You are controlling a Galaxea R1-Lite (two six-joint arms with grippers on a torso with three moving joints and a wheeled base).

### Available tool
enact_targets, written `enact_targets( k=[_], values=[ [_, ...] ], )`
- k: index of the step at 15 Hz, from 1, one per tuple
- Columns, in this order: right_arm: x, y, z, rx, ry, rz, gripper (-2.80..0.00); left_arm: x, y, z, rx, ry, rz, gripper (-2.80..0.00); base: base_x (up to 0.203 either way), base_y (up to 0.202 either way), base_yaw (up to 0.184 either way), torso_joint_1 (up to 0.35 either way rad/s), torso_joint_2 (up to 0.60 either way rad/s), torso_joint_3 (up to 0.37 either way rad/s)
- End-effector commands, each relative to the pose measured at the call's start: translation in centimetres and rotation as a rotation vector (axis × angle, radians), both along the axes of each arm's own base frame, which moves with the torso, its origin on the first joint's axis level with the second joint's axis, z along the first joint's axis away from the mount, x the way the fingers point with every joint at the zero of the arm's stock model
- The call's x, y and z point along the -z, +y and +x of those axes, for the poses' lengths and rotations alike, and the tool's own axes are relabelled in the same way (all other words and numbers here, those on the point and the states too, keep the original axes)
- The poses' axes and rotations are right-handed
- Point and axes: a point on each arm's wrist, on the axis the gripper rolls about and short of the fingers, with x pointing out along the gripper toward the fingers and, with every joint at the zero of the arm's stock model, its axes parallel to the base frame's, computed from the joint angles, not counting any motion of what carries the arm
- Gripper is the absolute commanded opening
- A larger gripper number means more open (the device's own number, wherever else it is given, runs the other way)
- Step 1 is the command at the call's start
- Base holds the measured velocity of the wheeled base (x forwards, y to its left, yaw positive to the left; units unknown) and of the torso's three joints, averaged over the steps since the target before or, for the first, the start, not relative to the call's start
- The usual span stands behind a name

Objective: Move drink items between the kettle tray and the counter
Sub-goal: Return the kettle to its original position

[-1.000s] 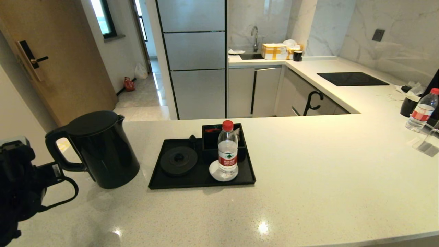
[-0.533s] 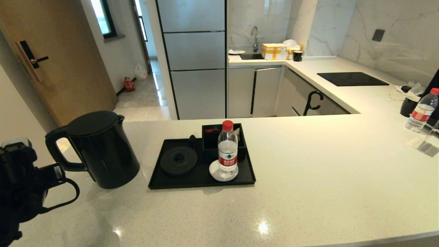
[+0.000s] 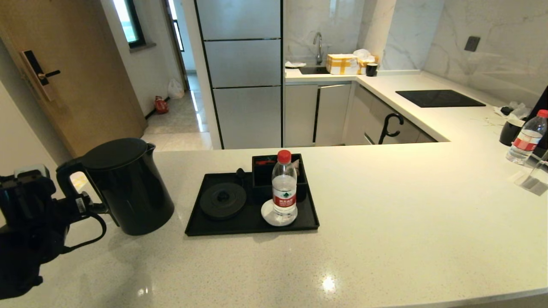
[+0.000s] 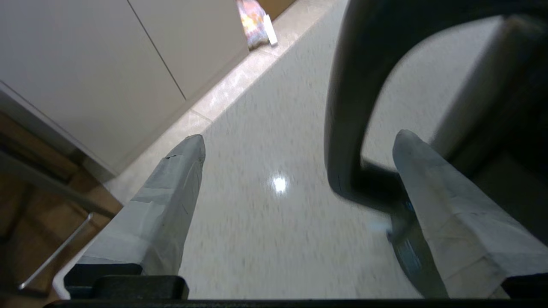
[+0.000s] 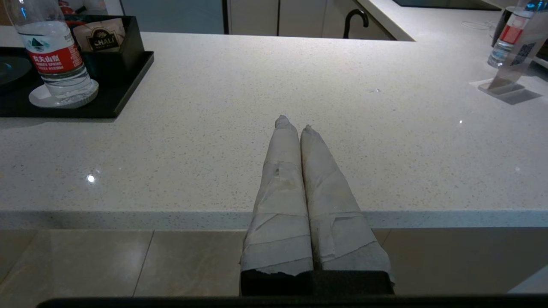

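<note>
The tall black kettle (image 3: 128, 188) stands on the off-white counter (image 3: 385, 214), left of the black kettle tray (image 3: 252, 224). My left gripper (image 3: 85, 205) is at its loop handle. In the left wrist view the left gripper (image 4: 299, 137) is open, and the handle (image 4: 342, 128) sits between the fingers, close to one of them. The red-capped water bottle (image 3: 284, 188) stands on the white coaster (image 3: 267, 214) on the tray, beside the round kettle base (image 3: 223, 200). My right gripper (image 5: 293, 122) is shut and empty at the counter's front edge, right of the bottle (image 5: 55, 55).
A small black divided box (image 3: 265, 171) sits at the tray's back. At the far right stand another water bottle (image 3: 526, 137), a black cup (image 3: 509, 132) and a clear stand (image 3: 535, 179). A black hob (image 3: 439, 98) lies on the counter's back wing.
My left gripper has opened off the kettle's handle and the arm has shifted a little. The kettle, the bottle and the right arm have not moved.
</note>
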Motion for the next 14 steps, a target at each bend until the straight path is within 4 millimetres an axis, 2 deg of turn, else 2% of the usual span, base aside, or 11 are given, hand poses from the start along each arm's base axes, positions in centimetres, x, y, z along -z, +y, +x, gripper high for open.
enact_targets(
  k=[1, 8, 14],
  values=[
    [0.0, 0.0, 0.0, 0.000, 0.001, -0.001, -2.80, 1.6, 0.7, 1.2, -0.010, 0.012, 0.008, 0.00, 0.000, 0.000, 0.000, 0.000, 0.00, 0.000],
    [0.0, 0.0, 0.0, 0.000, 0.001, -0.001, -2.80, 2.6, 2.6, 3.2, 0.031, -0.035, 0.073, 0.00, 0.000, 0.000, 0.000, 0.000, 0.00, 0.000],
    [0.0, 0.0, 0.0, 0.000, -0.001, -0.001, -2.80, 2.1, 3.0, 4.5, 0.044, -0.075, 0.087, 0.00, 0.000, 0.000, 0.000, 0.000, 0.00, 0.000]
  ],
)
